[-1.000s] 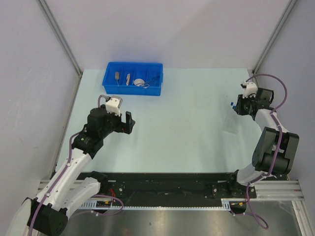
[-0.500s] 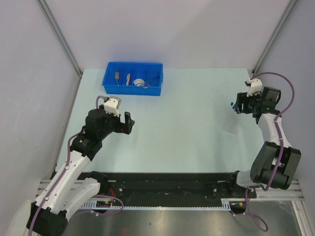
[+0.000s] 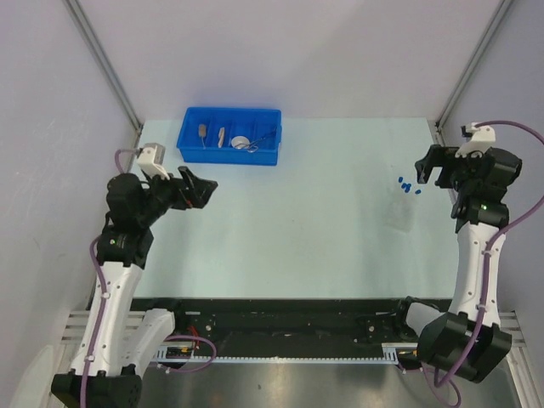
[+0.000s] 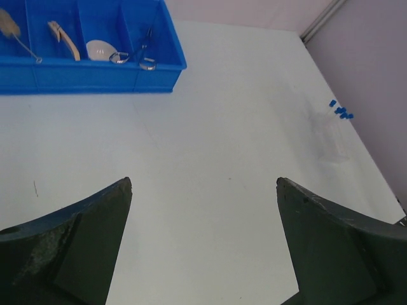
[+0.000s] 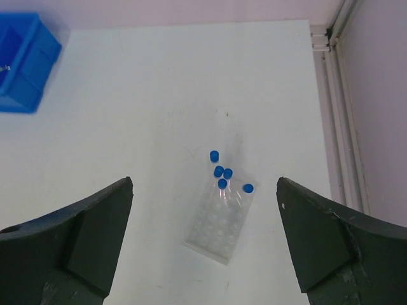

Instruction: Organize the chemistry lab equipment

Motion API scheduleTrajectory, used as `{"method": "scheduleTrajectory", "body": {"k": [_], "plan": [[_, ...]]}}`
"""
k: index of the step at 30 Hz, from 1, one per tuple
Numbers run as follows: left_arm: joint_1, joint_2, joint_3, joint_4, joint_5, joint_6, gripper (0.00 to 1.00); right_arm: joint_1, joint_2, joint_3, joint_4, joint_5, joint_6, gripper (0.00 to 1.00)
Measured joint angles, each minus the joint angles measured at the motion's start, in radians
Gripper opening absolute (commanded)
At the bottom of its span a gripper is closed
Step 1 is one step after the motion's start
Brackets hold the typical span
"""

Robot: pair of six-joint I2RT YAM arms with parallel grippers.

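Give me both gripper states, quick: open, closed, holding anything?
Left gripper: open, holding nothing.
Right gripper: open, holding nothing.

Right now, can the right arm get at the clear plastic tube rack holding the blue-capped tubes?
Probably yes. The open right gripper points at the clear plastic tube rack with its blue-capped tubes; nothing lies between them on the pale table.

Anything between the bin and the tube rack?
Nothing. Only bare table lies between bin and rack, as the top and left wrist views show.
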Motion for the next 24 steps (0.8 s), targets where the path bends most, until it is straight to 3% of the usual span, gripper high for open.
{"method": "scheduleTrajectory", "body": {"k": [9,24], "plan": [[0.021,-0.010,0.212,-0.127,0.019,0.017,1.00,-0.003,-0.074,0.232,-0.117,0.164,0.204,1.00],[0.021,-0.139,0.267,-0.266,-0.050,0.072,1.00,-0.003,-0.131,0.327,-0.309,0.204,0.205,1.00]]}}
